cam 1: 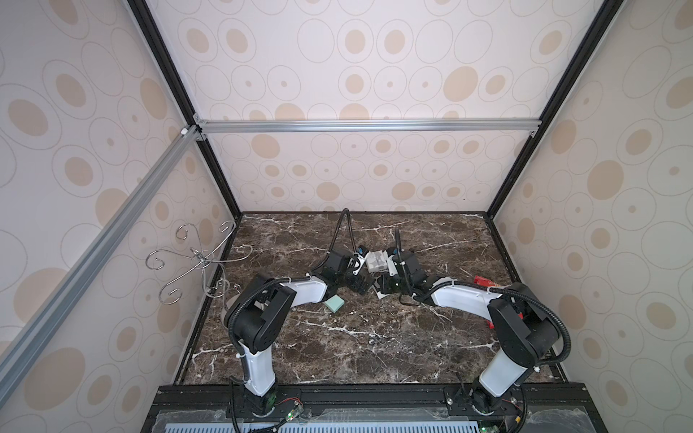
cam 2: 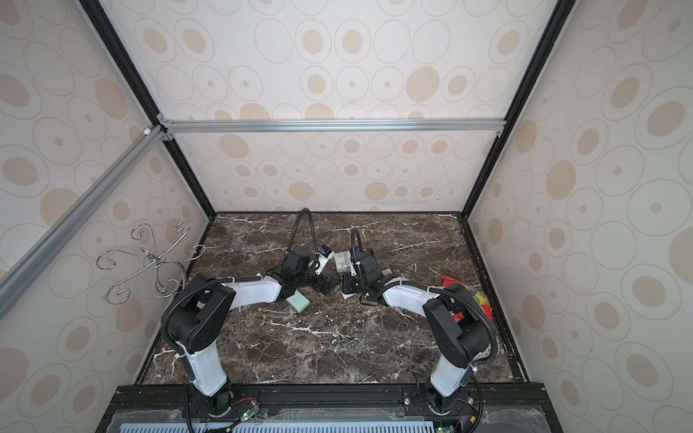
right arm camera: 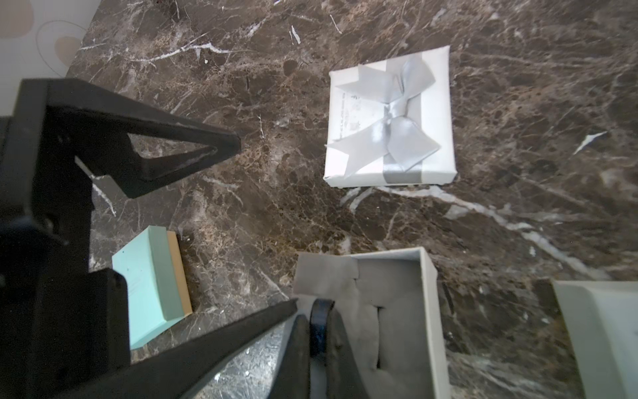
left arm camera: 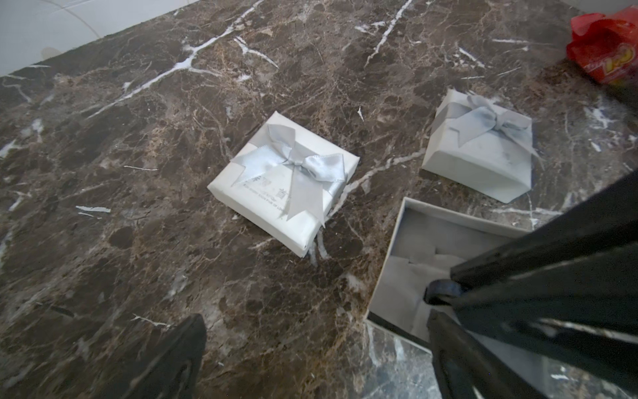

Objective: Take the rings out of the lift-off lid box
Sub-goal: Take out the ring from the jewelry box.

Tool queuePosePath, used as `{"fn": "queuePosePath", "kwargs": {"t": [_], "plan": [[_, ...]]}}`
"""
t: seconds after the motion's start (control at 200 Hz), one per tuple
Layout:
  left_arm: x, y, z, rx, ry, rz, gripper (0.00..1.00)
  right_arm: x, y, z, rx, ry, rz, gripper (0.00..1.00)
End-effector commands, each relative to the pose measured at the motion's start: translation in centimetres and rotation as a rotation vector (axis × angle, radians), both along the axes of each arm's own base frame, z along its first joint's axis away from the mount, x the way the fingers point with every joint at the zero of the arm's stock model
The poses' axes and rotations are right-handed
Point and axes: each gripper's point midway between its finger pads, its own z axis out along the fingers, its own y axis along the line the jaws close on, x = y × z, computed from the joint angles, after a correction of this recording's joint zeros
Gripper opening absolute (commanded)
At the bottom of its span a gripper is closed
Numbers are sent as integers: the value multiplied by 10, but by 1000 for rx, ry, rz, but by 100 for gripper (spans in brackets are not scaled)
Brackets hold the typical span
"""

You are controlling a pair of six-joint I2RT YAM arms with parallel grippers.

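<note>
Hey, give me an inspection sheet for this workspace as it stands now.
Surface: dark marble tabletop, white veins.
Job's things: open box, grey insert; dark ring over its edge; bowed lid lying apart; two tiny hoops, perhaps rings, on marble.
Clutter: second bowed box, teal box, red packet, wire stand.
Tools: right tool shut on dark ring; left tool open, empty.
Cables: black conduits looping over both arms.
Surroundings: oval-patterned walls, aluminium frame.

Both top views overlook the whole table (cam 1: 337,356); both wrist cameras closely share the open box (left arm camera: 448,224).
</note>
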Motion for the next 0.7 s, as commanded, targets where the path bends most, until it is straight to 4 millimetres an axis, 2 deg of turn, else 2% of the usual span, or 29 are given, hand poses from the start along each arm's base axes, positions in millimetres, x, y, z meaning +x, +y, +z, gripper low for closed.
{"fn": "queuePosePath", "kwargs": {"t": [0.0, 0.35, 0.695], "plan": [[-9, 1, 0, -28, 45, -2, 100, 1, -2, -9, -2, 12, -12, 0], [-13, 2, -14, -19, 74, 3, 99, 0, -2, -9, 2, 14, -12, 0], [-9, 1, -12, -17, 72, 8, 99, -3, -4, -16, -3, 27, -16, 0]]}}
